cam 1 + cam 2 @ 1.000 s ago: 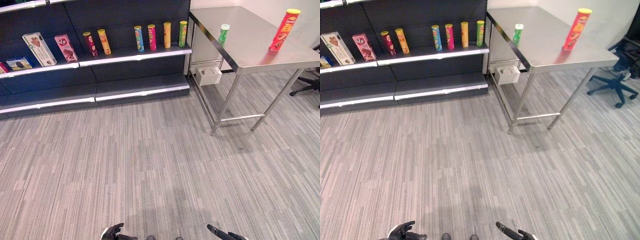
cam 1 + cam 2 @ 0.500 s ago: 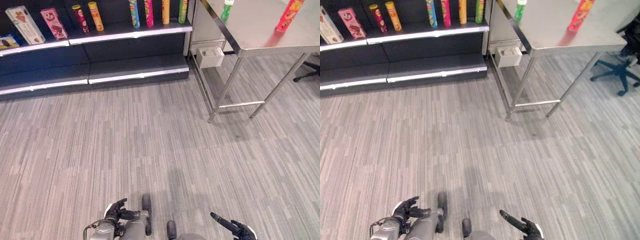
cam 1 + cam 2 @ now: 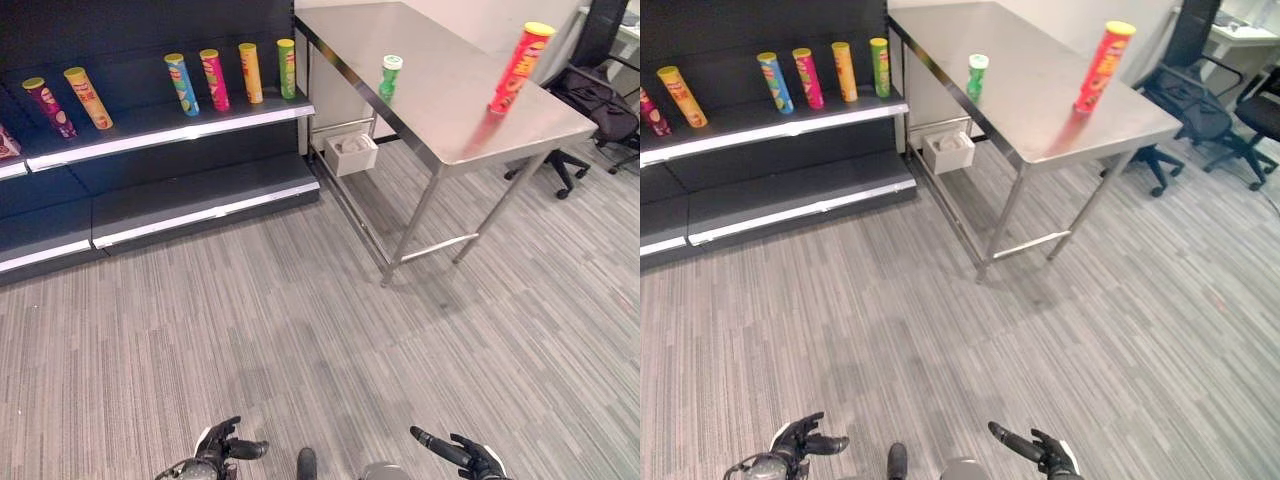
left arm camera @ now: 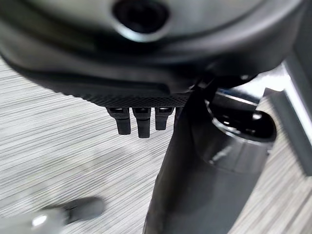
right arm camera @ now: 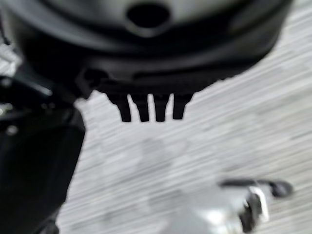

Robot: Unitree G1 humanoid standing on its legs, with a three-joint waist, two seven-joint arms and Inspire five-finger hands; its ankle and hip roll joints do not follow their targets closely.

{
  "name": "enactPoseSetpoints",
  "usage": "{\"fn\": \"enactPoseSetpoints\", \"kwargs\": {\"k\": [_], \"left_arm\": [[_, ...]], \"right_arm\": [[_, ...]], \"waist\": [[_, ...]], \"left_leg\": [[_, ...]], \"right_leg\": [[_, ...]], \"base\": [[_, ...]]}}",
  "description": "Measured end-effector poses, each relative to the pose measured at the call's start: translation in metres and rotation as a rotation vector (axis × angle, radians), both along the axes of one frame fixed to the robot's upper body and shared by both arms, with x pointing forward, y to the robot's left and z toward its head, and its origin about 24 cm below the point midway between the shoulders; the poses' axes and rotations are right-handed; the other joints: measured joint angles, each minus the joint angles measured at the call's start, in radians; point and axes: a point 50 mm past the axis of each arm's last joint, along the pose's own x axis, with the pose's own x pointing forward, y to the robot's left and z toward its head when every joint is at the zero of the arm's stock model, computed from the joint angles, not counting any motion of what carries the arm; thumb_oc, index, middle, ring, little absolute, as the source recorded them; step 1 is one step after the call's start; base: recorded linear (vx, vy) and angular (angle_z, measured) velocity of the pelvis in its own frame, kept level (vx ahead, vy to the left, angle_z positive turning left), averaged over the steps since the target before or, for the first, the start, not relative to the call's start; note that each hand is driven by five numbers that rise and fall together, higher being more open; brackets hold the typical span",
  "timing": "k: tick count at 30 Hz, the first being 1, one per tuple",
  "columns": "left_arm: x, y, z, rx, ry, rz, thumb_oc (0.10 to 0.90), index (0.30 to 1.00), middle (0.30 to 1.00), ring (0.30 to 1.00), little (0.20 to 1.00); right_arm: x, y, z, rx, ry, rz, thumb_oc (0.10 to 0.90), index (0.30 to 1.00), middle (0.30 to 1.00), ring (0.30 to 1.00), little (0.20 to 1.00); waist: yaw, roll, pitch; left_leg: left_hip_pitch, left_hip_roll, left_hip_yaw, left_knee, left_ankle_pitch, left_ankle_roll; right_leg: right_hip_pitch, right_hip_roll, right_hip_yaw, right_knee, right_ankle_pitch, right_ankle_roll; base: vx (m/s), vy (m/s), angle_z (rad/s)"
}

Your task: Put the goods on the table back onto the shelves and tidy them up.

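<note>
A tall red can (image 3: pixel 519 67) with a yellow lid stands near the front right end of the steel table (image 3: pixel 440 110). A short green can (image 3: pixel 390 76) with a white lid stands on the table nearer the shelves. Several tall cans (image 3: pixel 230 77) stand in a row on the dark shelf (image 3: pixel 180 125), with two more (image 3: pixel 66 100) further left. My left hand (image 3: pixel 221 447) hangs low over the carpet with relaxed fingers, holding nothing. My right hand (image 3: pixel 462 457) hangs low too, fingers straight and bare. Both are far from the table.
A white box (image 3: pixel 351 154) sits under the table by the shelf end. Black office chairs (image 3: pixel 1185 115) stand beyond the table on the right. Grey carpet (image 3: pixel 300 320) stretches between me and the shelves. The lower shelf (image 3: pixel 190 195) is bare.
The camera has swung right and lifted: the shelves slid left, and the whole table and the chairs came into view. Both hands stay low and open.
</note>
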Motion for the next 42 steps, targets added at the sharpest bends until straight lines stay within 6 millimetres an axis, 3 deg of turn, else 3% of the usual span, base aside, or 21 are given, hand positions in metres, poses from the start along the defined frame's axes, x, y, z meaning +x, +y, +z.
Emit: {"fn": "enactPoseSetpoints", "kwargs": {"k": [1, 2, 3, 7, 9, 12, 16, 18, 20, 23, 25, 26, 27, 32, 34, 35, 36, 37, 38, 39, 42], "left_arm": [[-0.002, 0.000, -0.001, -0.003, 0.005, 0.008, 0.800, 0.900, 0.900, 0.900, 0.900], [-0.006, 0.005, -0.001, 0.013, 0.012, 0.024, 0.800, 0.900, 0.900, 0.900, 0.900], [-0.016, 0.014, -0.003, 0.036, 0.043, 0.047, 0.800, 0.900, 0.900, 0.900, 0.900], [-0.027, 0.021, -0.005, 0.057, 0.086, 0.088, 0.800, 0.900, 0.900, 0.900, 0.900], [-0.027, 0.022, -0.007, 0.062, 0.101, 0.094, 0.800, 0.900, 0.900, 0.900, 0.900], [-0.030, 0.007, -0.010, 0.029, 0.099, 0.066, 0.800, 0.900, 0.900, 0.900, 0.900], [-0.034, -0.009, -0.014, -0.015, 0.104, 0.069, 0.800, 0.900, 0.900, 0.900, 0.900], [-0.030, -0.015, -0.014, -0.033, 0.092, 0.063, 0.800, 0.900, 0.900, 0.900, 0.900], [-0.017, -0.019, -0.009, -0.046, 0.033, 0.054, 0.800, 0.900, 0.900, 0.900, 0.900], [-0.004, -0.022, -0.003, -0.065, -0.021, 0.050, 0.800, 0.900, 0.900, 0.900, 0.900], [0.005, -0.022, 0.002, -0.077, -0.052, 0.032, 0.800, 0.900, 0.900, 0.900, 0.900], [0.004, -0.034, 0.000, -0.105, -0.053, 0.019, 0.800, 0.900, 0.900, 0.900, 0.900], [0.002, -0.040, -0.003, -0.116, -0.026, -0.017, 0.800, 0.900, 0.900, 0.900, 0.900], [-0.010, -0.027, -0.006, -0.100, -0.002, 0.034, 0.800, 0.900, 0.900, 0.900, 0.900], [-0.009, -0.021, -0.005, -0.091, -0.007, 0.054, 0.800, 0.900, 0.900, 0.900, 0.900], [-0.009, -0.020, -0.005, -0.086, -0.008, 0.057, 0.800, 0.900, 0.900, 0.900, 0.900], [-0.011, -0.020, -0.006, -0.085, -0.001, 0.057, 0.800, 0.900, 0.900, 0.900, 0.900], [-0.009, -0.017, -0.006, -0.071, 0.003, 0.060, 0.800, 0.900, 0.900, 0.900, 0.900], [-0.007, -0.018, -0.006, -0.068, 0.003, 0.070, 0.800, 0.900, 0.900, 0.900, 0.900], [-0.001, -0.020, -0.004, -0.074, -0.009, 0.059, 0.800, 0.900, 0.900, 0.900, 0.900], [0.000, -0.017, -0.003, -0.072, -0.022, 0.073, 0.800, 0.900, 0.900, 0.900, 0.900]], "right_arm": [[0.000, -0.001, 0.000, -0.002, -0.001, -0.006, 0.800, 0.900, 0.900, 0.900, 0.900], [0.009, 0.002, 0.001, 0.005, -0.020, -0.006, 0.800, 0.900, 0.900, 0.900, 0.900], [0.016, 0.008, 0.002, 0.022, -0.039, 0.000, 0.800, 0.900, 0.900, 0.900, 0.900], [0.013, 0.012, -0.001, 0.034, -0.022, -0.003, 0.800, 0.900, 0.900, 0.900, 0.900], [0.009, 0.010, -0.003, 0.027, 0.004, -0.015, 0.800, 0.900, 0.900, 0.900, 0.900], [-0.028, 0.006, -0.014, 0.023, 0.123, -0.050, 0.800, 0.900, 0.900, 0.900, 0.900], [-0.008, -0.001, -0.005, 0.005, 0.055, -0.027, 0.800, 0.900, 0.900, 0.900, 0.900], [0.002, -0.009, 0.002, -0.019, 0.005, -0.015, 0.800, 0.900, 0.900, 0.900, 0.900], [0.004, -0.016, 0.006, -0.043, -0.008, -0.010, 0.800, 0.900, 0.900, 0.900, 0.900], [0.008, -0.020, 0.008, -0.053, -0.014, -0.010, 0.800, 0.900, 0.900, 0.900, 0.900], [0.010, -0.019, 0.008, -0.054, -0.011, -0.014, 0.800, 0.900, 0.900, 0.900, 0.900], [0.010, -0.028, 0.011, -0.076, -0.010, -0.013, 0.800, 0.900, 0.900, 0.900, 0.900], [0.002, -0.034, 0.010, -0.103, 0.023, -0.033, 0.800, 0.900, 0.900, 0.900, 0.900], [0.001, -0.024, 0.006, -0.077, 0.018, -0.033, 0.800, 0.900, 0.900, 0.900, 0.900], [0.007, -0.010, 0.003, -0.043, -0.002, -0.020, 0.800, 0.900, 0.900, 0.900, 0.900], [0.007, -0.004, 0.002, -0.031, 0.000, -0.006, 0.800, 0.900, 0.900, 0.900, 0.900], [0.011, -0.002, 0.003, -0.032, -0.011, 0.024, 0.800, 0.900, 0.900, 0.900, 0.900], [0.015, 0.004, 0.004, -0.020, -0.028, 0.034, 0.800, 0.900, 0.900, 0.900, 0.900], [0.021, 0.005, 0.007, -0.023, -0.051, 0.050, 0.800, 0.900, 0.900, 0.900, 0.900], [0.026, 0.002, 0.009, -0.035, -0.065, 0.049, 0.800, 0.900, 0.900, 0.900, 0.900], [0.029, 0.004, 0.009, -0.031, -0.065, 0.049, 0.800, 0.900, 0.900, 0.900, 0.900]], "waist": [[0.009, 0.028, -0.005], [0.032, 0.037, -0.003], [0.035, 0.022, -0.005], [-0.003, 0.012, -0.003], [-0.033, -0.015, 0.008], [-0.023, -0.030, 0.009], [-0.022, -0.007, 0.005], [-0.025, -0.013, 0.007], [-0.017, -0.024, 0.013], [-0.011, -0.058, 0.030], [-0.006, -0.076, 0.049], [0.002, 0.003, 0.065], [-0.020, 0.037, 0.063], [0.000, 0.022, 0.057], [0.001, -0.017, 0.051], [0.000, -0.013, 0.050], [0.001, 0.029, 0.054], [-0.005, 0.041, 0.056], [-0.004, 0.022, 0.050], [-0.002, 0.025, 0.049], [0.022, 0.031, 0.045]], "left_leg": [[0.020, 0.025, 0.020, -0.001, -0.052, -0.031], [0.038, 0.031, 0.051, -0.006, -0.073, -0.011], [0.043, 0.022, 0.073, -0.006, -0.073, -0.012], [0.087, 0.048, 0.034, 0.000, -0.126, -0.083], [0.122, 0.050, 0.021, -0.006, -0.168, -0.082], [0.232, 0.091, -0.005, 0.007, -0.215, -0.134], [0.190, 0.175, 0.023, 0.176, -0.214, -0.166], [0.144, 0.204, 0.019, 0.292, -0.215, -0.219], [0.009, 0.248, 0.017, 0.604, -0.176, -0.273], [-0.151, 0.249, 0.021, 0.726, -0.181, -0.269], [-0.203, 0.193, 0.021, 0.549, -0.188, -0.256], [-0.173, 0.223, 0.002, 0.155, -0.116, -0.278], [-0.208, 0.234, -0.011, -0.020, -0.040, -0.314], [-0.166, 0.154, -0.038, -0.020, 0.009, -0.262], [-0.127, 0.059, 0.006, -0.020, 0.027, -0.133], [-0.117, 0.044, 0.024, -0.020, 0.044, -0.051], [-0.101, 0.091, 0.022, -0.018, 0.091, 0.045], [-0.080, 0.122, -0.013, -0.013, 0.044, 0.017], [-0.080, 0.109, -0.024, -0.013, 0.044, 0.016], [-0.086, 0.101, -0.028, -0.014, 0.040, 0.007], [-0.077, 0.113, -0.014, -0.014, 0.018, -0.069]], "right_leg": [[0.006, -0.048, -0.112, -0.129, 0.004, -0.002], [0.007, -0.096, -0.233, -0.314, 0.043, 0.007], [-0.005, -0.123, -0.265, -0.476, 0.104, 0.016], [-0.039, -0.029, -0.240, -0.709, 0.262, 0.048], [-0.055, 0.026, -0.219, -0.834, 0.357, 0.060], [-0.015, 0.059, -0.260, -0.706, 0.411, -0.055], [0.081, 0.158, -0.266, -0.798, 0.406, -0.152], [0.135, 0.182, -0.263, -0.832, 0.387, -0.233], [0.188, 0.220, -0.265, -0.846, 0.354, -0.268], [0.212, 0.224, -0.265, -0.847, 0.322, -0.297], [0.227, 0.218, -0.257, -0.853, 0.298, -0.247], [0.167, 0.195, -0.311, -0.650, 0.205, -0.227], [0.242, 0.216, -0.298, -0.754, 0.196, -0.196], [0.344, 0.243, -0.247, -0.844, 0.224, -0.216], [0.351, 0.238, -0.233, -0.832, 0.217, -0.205], [0.347, 0.263, -0.234, -0.794, 0.212, -0.196], [0.310, 0.320, -0.231, -0.683, 0.180, -0.135], [0.258, 0.310, -0.225, -0.568, 0.083, -0.128], [0.219, 0.209, -0.208, -0.554, 0.042, -0.115], [0.211, 0.124, -0.209, -0.631, 0.098, -0.048], [0.264, 0.138, -0.212, -0.719, 0.175, -0.089]], "base": [[0.17, -0.097, -0.24], [0.28, -0.172, -0.58], [0.21, -0.120, -0.40], [0.34, -0.268, 0.14], [0.31, -0.417, 0.56], [0.15, -0.330, 0.41], [0.10, -0.288, -0.14], [0.14, -0.391, -0.06], [0.10, -0.296, 0.00], [0.11, -0.162, -0.02], [0.25, 0.024, -0.31], [0.29, 0.124, -0.08], [0.31, 0.169, -0.29], [0.15, 0.176, -0.41], [0.10, 0.238, -0.32], [0.05, 0.213, -0.27], [0.03, 0.153, -0.20], [0.02, 0.162, -0.14], [0.01, 0.061, 0.13], [0.02, 0.238, 0.23], [0.02, 0.266, -0.11]]}}
